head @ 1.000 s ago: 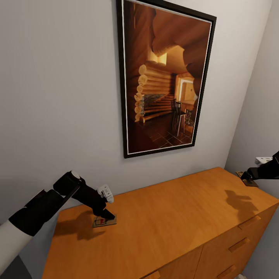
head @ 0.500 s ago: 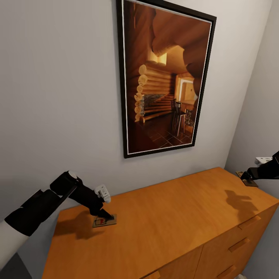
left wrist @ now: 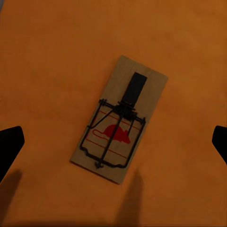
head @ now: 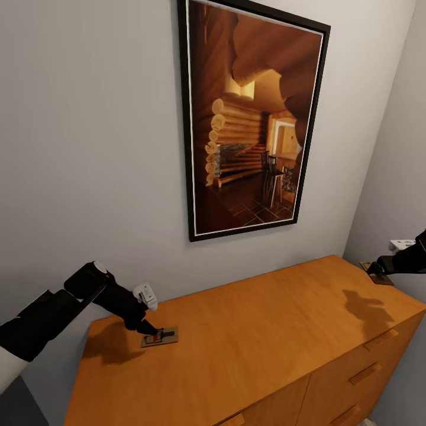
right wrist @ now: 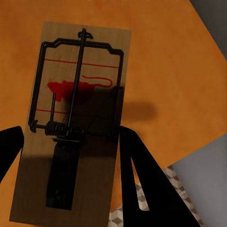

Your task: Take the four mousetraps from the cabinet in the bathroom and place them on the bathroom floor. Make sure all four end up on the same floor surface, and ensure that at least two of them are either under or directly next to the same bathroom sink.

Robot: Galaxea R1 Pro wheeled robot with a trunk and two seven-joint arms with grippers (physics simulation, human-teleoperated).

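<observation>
one mousetrap (head: 158, 338) lies flat on the cabinet (head: 266, 331) top near its left end, and the left tool (head: 148, 329) hovers just above and beside it. from the left wrist the trap's board (left wrist: 119, 144) sits between the widely spread fingertips (left wrist: 9, 146), untouched. a second mousetrap (head: 378, 275) rests at the cabinet's far right edge, with the right tool (head: 374, 269) down on it. in the right wrist view this trap (right wrist: 75, 120) lies between the dark fingers (right wrist: 142, 179), which straddle it, parted; whether they touch it i cannot tell. a framed picture (head: 251, 118) hangs on the wall above.
</observation>
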